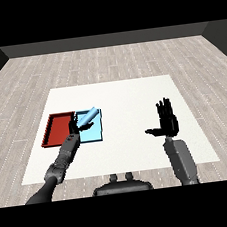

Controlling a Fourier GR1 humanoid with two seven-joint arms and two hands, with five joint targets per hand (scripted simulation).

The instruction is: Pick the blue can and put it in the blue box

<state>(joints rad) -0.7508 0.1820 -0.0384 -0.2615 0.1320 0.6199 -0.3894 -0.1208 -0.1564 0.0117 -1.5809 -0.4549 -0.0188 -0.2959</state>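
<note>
The blue can [87, 116] lies tilted above the light blue tray [95, 134], its upper end pointing to the far right. My left hand [74, 125] is over the near left part of that tray, with its fingers curled round the can's lower end. My right hand [166, 120] is raised over the table's right half, fingers straight and thumb pointing left, holding nothing.
A red tray [57, 130] lies directly left of the light blue tray, touching it. The white table [124, 99] stretches to the far side and to the right of both trays.
</note>
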